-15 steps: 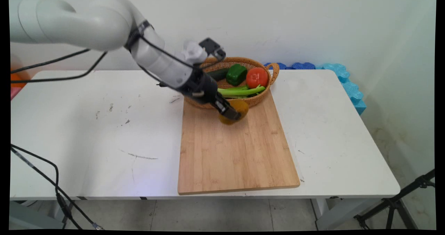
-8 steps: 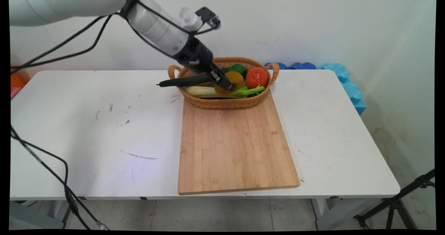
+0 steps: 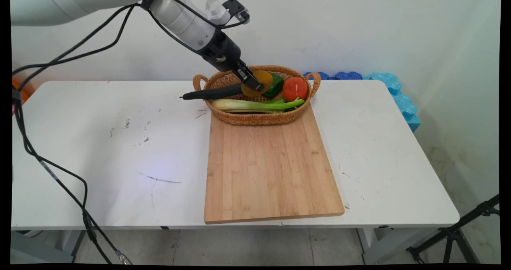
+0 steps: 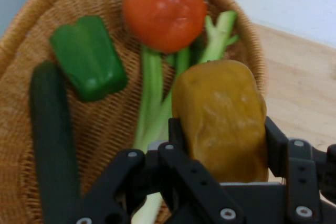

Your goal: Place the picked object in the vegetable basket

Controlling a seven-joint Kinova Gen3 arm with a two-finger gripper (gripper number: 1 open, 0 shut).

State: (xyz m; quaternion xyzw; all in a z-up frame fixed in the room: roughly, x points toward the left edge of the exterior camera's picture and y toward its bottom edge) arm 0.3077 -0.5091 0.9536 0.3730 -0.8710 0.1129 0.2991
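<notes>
Yellow-brown potato [image 4: 220, 119] sits clamped between the black gripper [image 3: 251, 84] fingers, raised above the wicker basket [image 3: 255, 118]; in the hand view, tomato [image 4: 164, 9] at twelve o'clock, green pepper [image 4: 88, 57] at ten, cucumber [image 4: 52, 140] at nine, celery [image 4: 155, 98] beneath.

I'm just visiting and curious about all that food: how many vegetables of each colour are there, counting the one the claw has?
Green: 3, the cucumber, the bell pepper and the celery, all in the basket.
Red: 1, the tomato, also in the basket.
Yellow-brown: 1, the potato, held in the gripper above the basket.
Total: 5.
</notes>
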